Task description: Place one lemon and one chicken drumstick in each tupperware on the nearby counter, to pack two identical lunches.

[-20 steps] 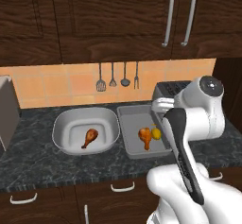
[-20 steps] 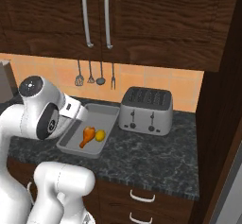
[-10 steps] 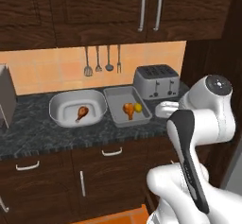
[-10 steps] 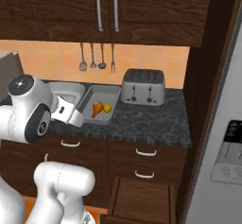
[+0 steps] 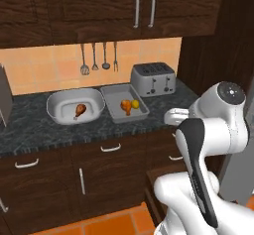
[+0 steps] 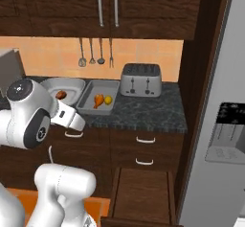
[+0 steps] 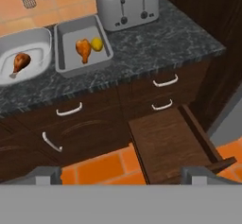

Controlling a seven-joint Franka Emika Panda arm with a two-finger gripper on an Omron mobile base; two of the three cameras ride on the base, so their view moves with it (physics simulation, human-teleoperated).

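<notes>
Left base view pulled back from tabletop [image 5: 59,130]; rectangular tupperware [image 5: 124,102] packed, round tupperware [image 5: 75,106] lacks lemon; tool [image 7: 121,173] wide open, empty.

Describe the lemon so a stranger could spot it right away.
Find the silver toaster on the dark counter; just left of it sits a grey rectangular container. The lemon lies inside, beside a brown drumstick: it is the small round yellow item.
</notes>
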